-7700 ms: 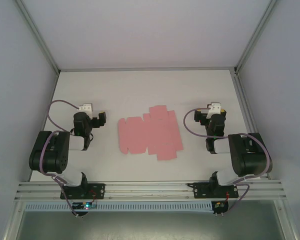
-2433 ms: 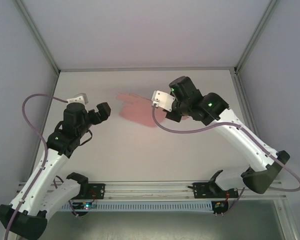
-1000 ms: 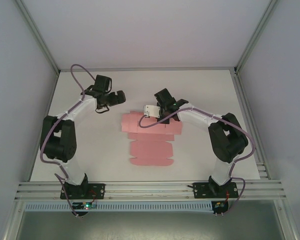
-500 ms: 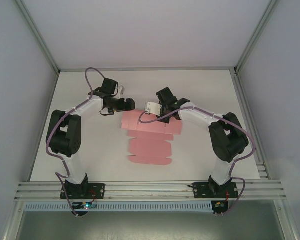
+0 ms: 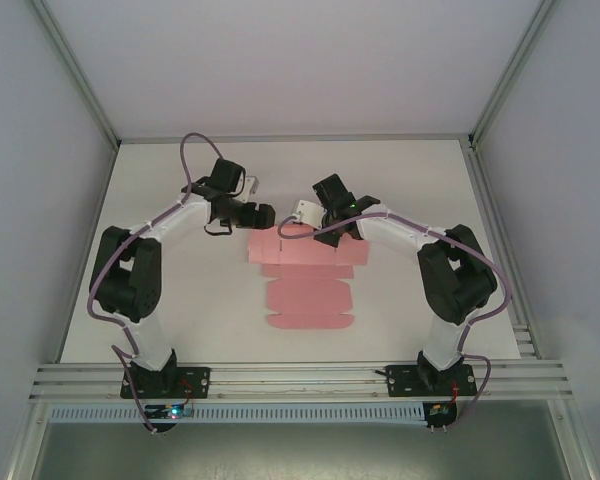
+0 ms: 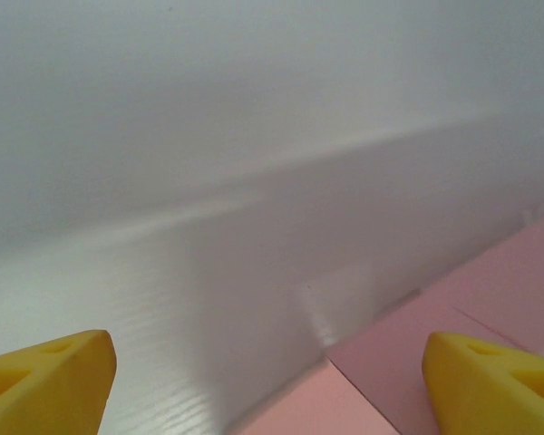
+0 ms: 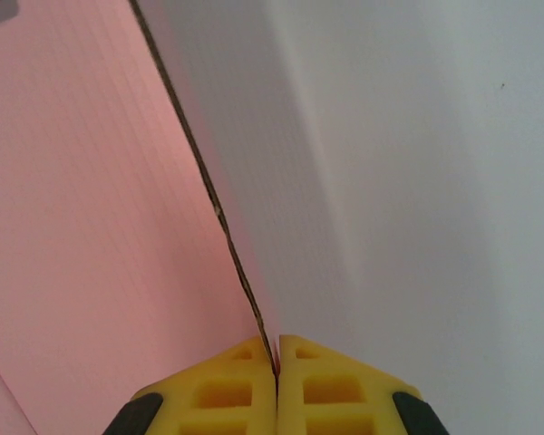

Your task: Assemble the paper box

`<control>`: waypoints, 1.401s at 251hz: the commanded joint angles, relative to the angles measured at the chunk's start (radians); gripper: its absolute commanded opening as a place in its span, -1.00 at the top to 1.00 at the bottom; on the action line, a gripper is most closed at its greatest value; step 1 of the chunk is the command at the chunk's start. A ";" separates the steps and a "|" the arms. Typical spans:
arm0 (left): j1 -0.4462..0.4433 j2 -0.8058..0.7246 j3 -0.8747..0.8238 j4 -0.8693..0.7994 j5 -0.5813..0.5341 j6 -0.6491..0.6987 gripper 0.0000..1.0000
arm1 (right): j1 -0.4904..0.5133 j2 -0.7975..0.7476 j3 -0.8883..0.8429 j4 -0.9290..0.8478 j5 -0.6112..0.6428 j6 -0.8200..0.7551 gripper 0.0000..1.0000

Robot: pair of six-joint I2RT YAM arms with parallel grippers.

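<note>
The paper box (image 5: pixel 305 275) is a flat pink many-tabbed cutout sheet lying mid-table. My right gripper (image 5: pixel 326 227) is at its far edge. In the right wrist view its yellow fingertips (image 7: pixel 245 381) are pressed together on the thin card edge (image 7: pixel 219 213), with the pink face (image 7: pixel 82 208) to their left. My left gripper (image 5: pixel 263 214) hovers at the sheet's far left corner. Its yellow fingertips (image 6: pixel 45 381) stand wide apart with nothing between them, and the sheet's pink tabs (image 6: pixel 453 331) lie below and to the right.
The white table (image 5: pixel 180 300) is walled by grey panels at the left, right and back. An aluminium rail (image 5: pixel 300 375) runs along the near edge by the arm bases. Purple cables (image 5: pixel 195 150) loop off both arms.
My left gripper has swung right, down to the sheet's far left corner, its jaws narrowing slightly. The right gripper has closed on the far edge, and the sheet has shifted a little.
</note>
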 commanded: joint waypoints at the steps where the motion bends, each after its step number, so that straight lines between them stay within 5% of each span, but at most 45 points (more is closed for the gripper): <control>1: -0.023 -0.096 0.002 -0.070 0.034 0.104 -0.80 | 0.008 -0.014 0.006 -0.004 -0.036 -0.012 1.00; 67: -0.014 -0.106 0.043 -0.120 0.209 0.553 -0.89 | -0.006 -0.029 0.016 -0.117 -0.194 -0.126 1.00; 114: 0.007 -0.005 0.184 -0.310 0.323 0.751 -0.58 | -0.044 -0.016 0.069 -0.221 -0.319 -0.164 1.00; 158: 0.008 0.027 0.217 -0.415 0.406 0.883 -0.52 | -0.065 -0.005 0.098 -0.266 -0.385 -0.179 1.00; 289: 0.002 0.078 0.276 -0.333 0.347 0.704 0.43 | -0.067 0.035 0.155 -0.306 -0.361 -0.144 1.00; 328: -0.041 0.064 0.265 -0.265 0.221 0.617 0.99 | -0.048 0.032 0.147 -0.228 -0.270 -0.065 1.00; 351: -0.068 0.064 0.262 -0.219 0.153 0.566 1.00 | -0.027 0.031 0.151 -0.196 -0.225 -0.005 1.00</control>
